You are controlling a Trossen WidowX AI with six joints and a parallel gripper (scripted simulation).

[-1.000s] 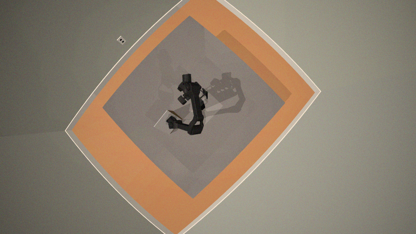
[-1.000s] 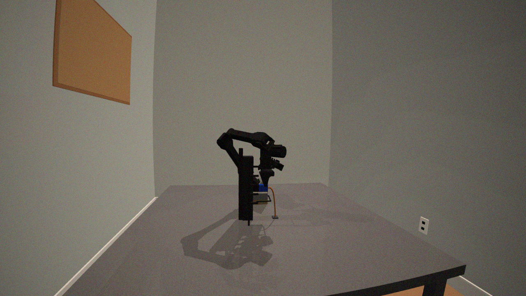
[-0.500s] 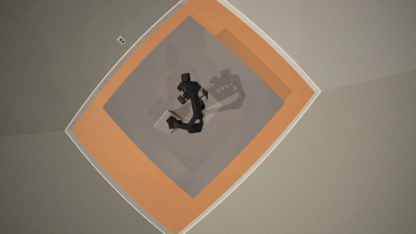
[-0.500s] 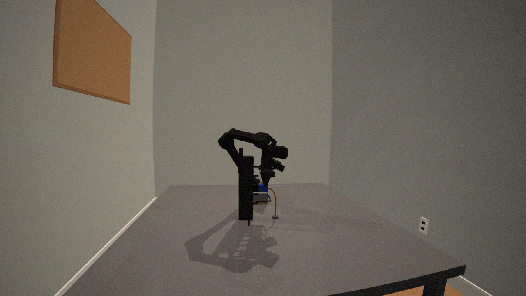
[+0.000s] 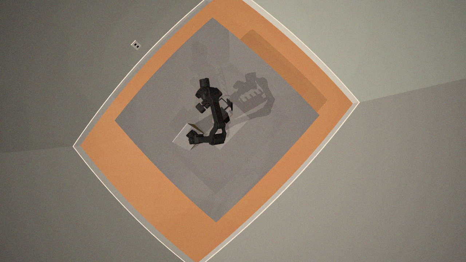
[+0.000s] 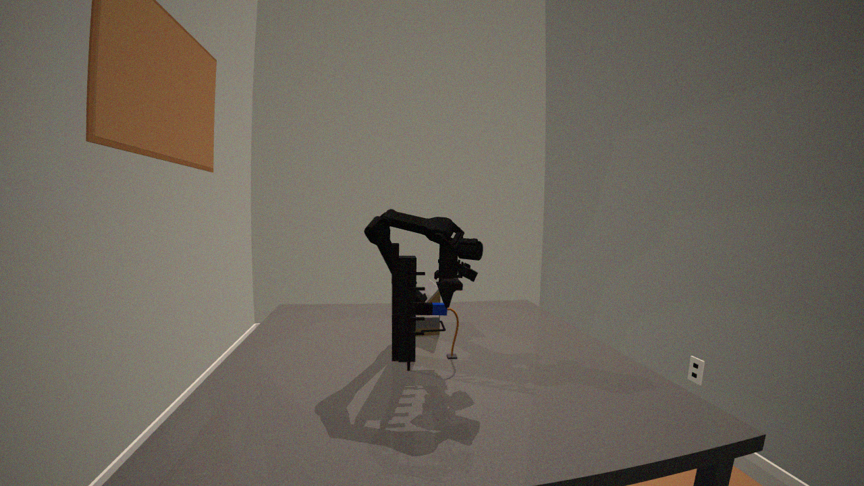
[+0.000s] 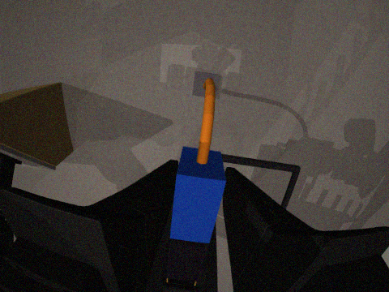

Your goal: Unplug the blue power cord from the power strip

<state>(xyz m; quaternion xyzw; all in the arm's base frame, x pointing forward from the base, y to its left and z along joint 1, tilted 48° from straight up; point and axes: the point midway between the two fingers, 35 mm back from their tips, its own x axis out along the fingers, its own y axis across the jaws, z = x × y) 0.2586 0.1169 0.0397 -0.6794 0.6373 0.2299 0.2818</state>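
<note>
In the wrist view the tool [image 7: 197, 208] is clamped narrow on the blue plug [image 7: 198, 195], one dark finger [image 7: 148, 206] on each flat side of its boxy body. That body looks rigid and smooth-faced, so I judge the flat sides the right place to hold, low near the socket, with a straight pull outward so it does not slip. The plug stands at the black power strip [image 6: 403, 308], upright near the middle of the tabletop [image 6: 543, 387]; whether its prongs are free I cannot tell. Beyond it the orange cord [image 7: 206, 119] curves down to a small grey end piece on the tabletop; it looks thin, light and bendable, a poor handle.
</note>
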